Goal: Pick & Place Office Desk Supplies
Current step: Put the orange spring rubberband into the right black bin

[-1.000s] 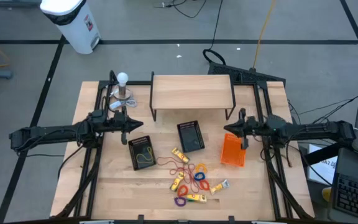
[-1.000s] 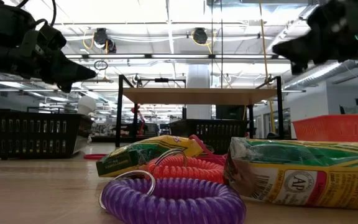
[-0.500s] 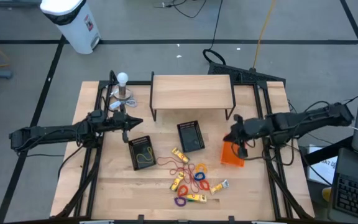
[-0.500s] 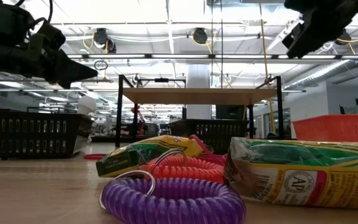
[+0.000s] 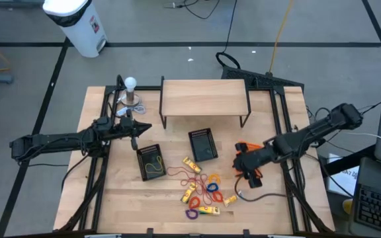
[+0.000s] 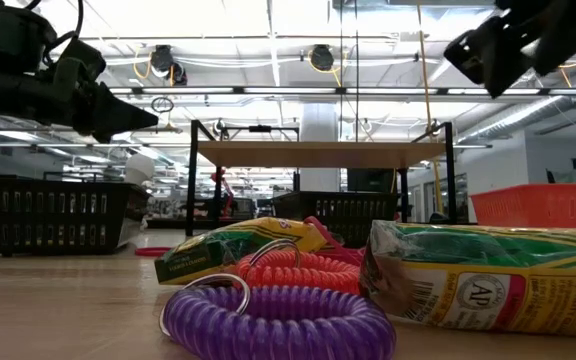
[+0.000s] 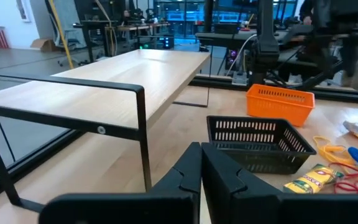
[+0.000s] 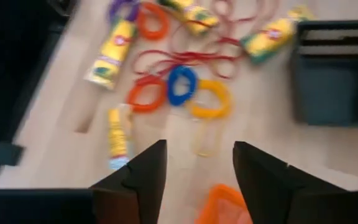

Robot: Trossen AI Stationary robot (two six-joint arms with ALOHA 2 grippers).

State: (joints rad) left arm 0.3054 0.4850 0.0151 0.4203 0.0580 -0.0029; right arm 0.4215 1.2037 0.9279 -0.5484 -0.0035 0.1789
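Reading labels: packet (image 6: 488,275) in the low view carries an "AP" seal, a barcode and "QUALITY"; the rest is unreadable.
Supplies: coiled loops (image 5: 209,187) and yellow packets (image 5: 190,163) lie loose on the wooden surface (image 5: 111,205), between the black baskets (image 5: 203,144) and the near edge.
Room: bare wood left of the pile.
Right pincer (image 5: 249,173): released, above the orange basket (image 5: 246,148) beside the pile.
Left pincer (image 5: 139,129): clenched, empty, near the shelf (image 5: 204,98).

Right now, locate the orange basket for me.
In the high view the orange basket sits right of centre on the table, just right of the black mesh basket, partly hidden beneath the right gripper.
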